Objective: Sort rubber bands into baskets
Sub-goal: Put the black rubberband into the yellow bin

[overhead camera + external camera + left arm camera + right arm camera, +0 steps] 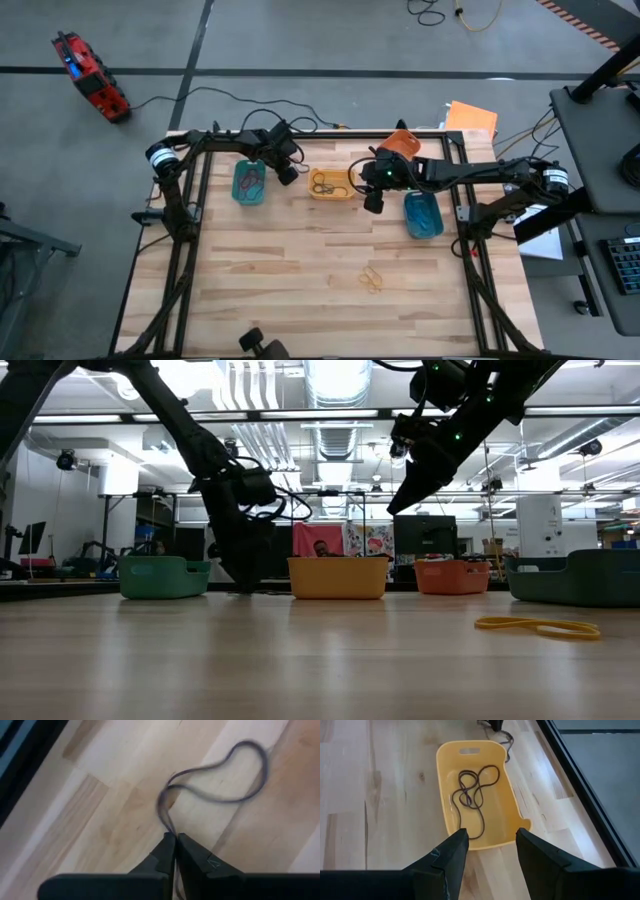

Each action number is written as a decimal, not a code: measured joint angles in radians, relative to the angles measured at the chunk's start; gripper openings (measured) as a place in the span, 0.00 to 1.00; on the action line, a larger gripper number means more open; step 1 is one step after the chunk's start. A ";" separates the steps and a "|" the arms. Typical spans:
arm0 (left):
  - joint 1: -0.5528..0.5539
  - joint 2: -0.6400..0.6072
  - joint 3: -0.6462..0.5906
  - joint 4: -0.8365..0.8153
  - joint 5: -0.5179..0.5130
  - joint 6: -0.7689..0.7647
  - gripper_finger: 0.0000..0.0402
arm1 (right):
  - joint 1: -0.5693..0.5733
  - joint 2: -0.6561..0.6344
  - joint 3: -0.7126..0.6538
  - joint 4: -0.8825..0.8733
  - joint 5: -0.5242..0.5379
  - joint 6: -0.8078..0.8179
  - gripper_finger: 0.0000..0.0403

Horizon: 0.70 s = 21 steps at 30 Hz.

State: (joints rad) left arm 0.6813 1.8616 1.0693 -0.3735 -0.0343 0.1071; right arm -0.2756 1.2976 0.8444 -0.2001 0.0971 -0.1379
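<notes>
The surface [300, 270] is pale butcher-block wood, its planks running lengthwise, ringed by a black metal frame that carries both arms. Along its far edge stand four baskets: the teal-green basket [249, 182], the yellow basket [331, 184], the orange basket [402, 144] at the frame's back rail, and the blue basket [423, 214] on the right.

The left pincer [175, 838] sits low between the teal-green and yellow baskets, its fingers pressed together on the end of a dark rubber band [215, 775], whose loop lies curled on the wood ahead of them. The right pincer [490, 842] hangs above the near end of the yellow basket with its fingers spread and nothing between them; inside that basket lie tangled brown bands [472, 795]. Some bands also lie in the teal-green basket. A few yellow-orange bands [372, 278] lie loose in the open middle of the surface, well apart from every basket.

Around the surface is a grey concrete floor with a red case [90, 75] and trailing cables. The low view shows a workshop beyond with ceiling ducts, bright lights and shelving.
</notes>
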 joint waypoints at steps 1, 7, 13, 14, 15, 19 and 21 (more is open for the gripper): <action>0.001 -0.012 -0.002 -0.010 -0.007 0.003 0.00 | 0.000 0.000 0.000 0.000 0.000 0.000 0.40; 0.001 -0.150 -0.002 -0.040 -0.009 0.008 0.00 | 0.000 0.000 -0.010 0.005 0.000 0.000 0.40; -0.027 -0.298 -0.002 -0.056 -0.004 0.031 0.00 | 0.000 0.000 -0.034 0.053 0.000 0.020 0.40; -0.034 -0.321 -0.002 -0.057 -0.004 0.033 0.00 | 0.000 0.000 -0.039 0.064 0.000 0.026 0.40; -0.042 -0.344 -0.002 -0.060 -0.003 0.033 0.00 | 0.000 0.000 -0.042 0.072 0.000 0.034 0.40; -0.081 -0.438 -0.001 -0.055 -0.002 0.038 0.00 | 0.000 0.000 -0.047 0.120 0.000 0.052 0.40; -0.104 -0.472 -0.001 -0.056 -0.001 0.038 0.00 | 0.000 0.000 -0.047 0.154 -0.001 0.060 0.40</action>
State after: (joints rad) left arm 0.5770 1.3891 1.0683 -0.4294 -0.0357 0.1448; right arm -0.2755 1.2972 0.7975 -0.0458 0.0966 -0.0776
